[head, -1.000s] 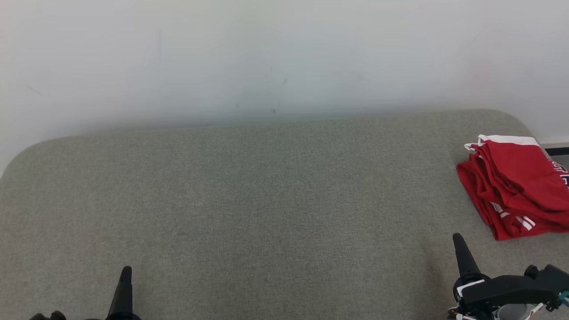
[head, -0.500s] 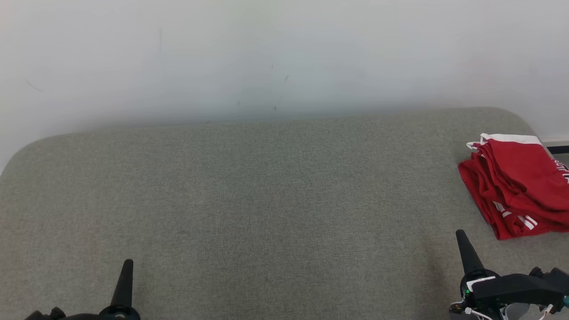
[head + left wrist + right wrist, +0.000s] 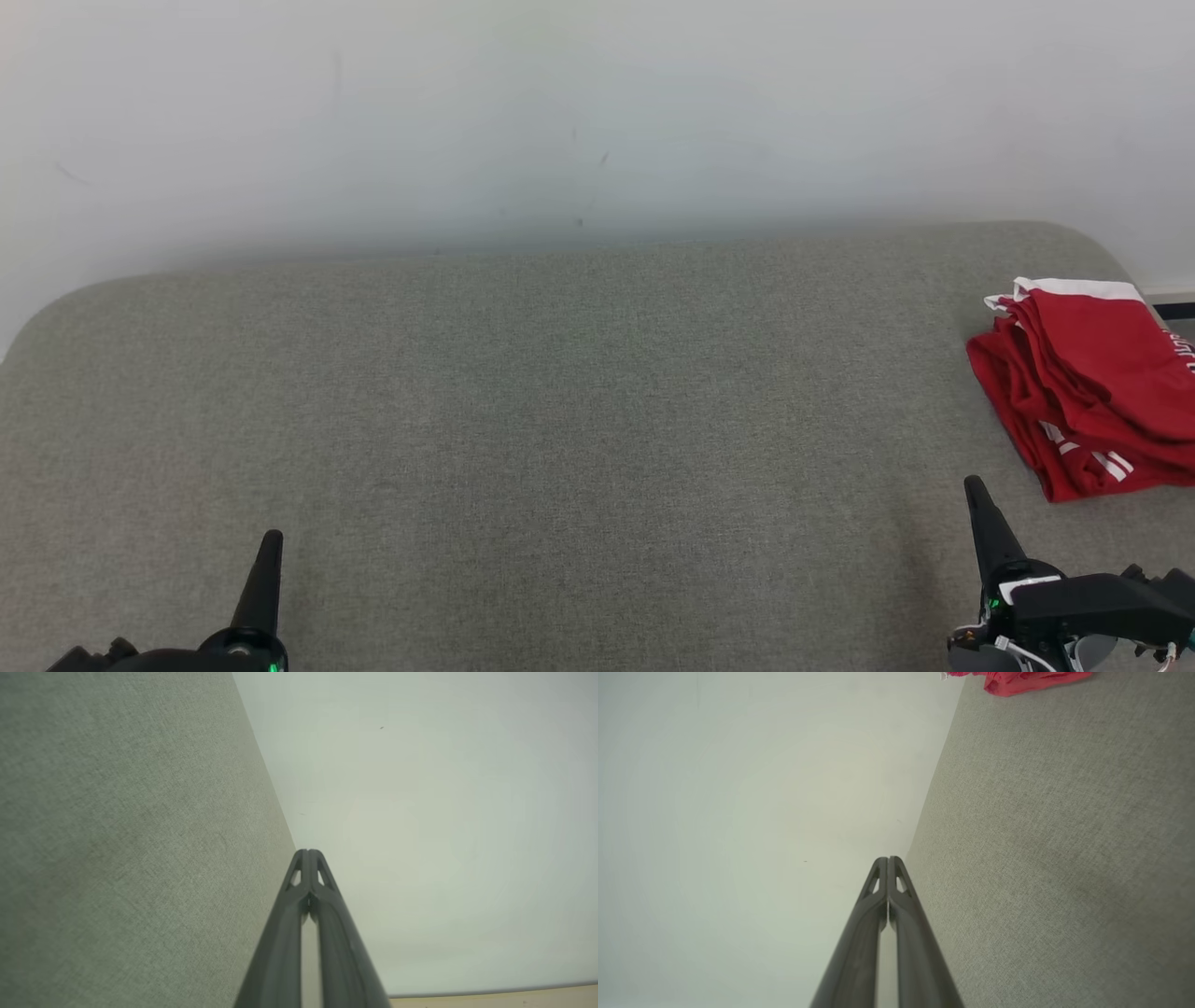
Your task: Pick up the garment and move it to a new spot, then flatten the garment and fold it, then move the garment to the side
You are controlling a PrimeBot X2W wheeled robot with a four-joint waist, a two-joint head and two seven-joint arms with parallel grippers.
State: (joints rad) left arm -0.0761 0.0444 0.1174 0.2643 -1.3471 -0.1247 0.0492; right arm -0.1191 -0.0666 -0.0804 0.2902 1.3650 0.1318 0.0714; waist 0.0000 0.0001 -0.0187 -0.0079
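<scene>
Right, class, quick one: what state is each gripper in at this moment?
Left gripper: closed, holding nothing.
Right gripper: closed, holding nothing; the red garment lies apart from it.

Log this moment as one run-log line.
stage: red garment folded at right end of grey surface | left pincer: shut, empty | right pincer: shut, empty, clear of garment

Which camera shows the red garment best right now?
The head view: the red garment lies folded near the right end of the grey surface, almost whole, clipped slightly by the frame edge. The right wrist view catches just a sliver of the garment at its top edge. The left wrist view faces surface and wall.
</scene>
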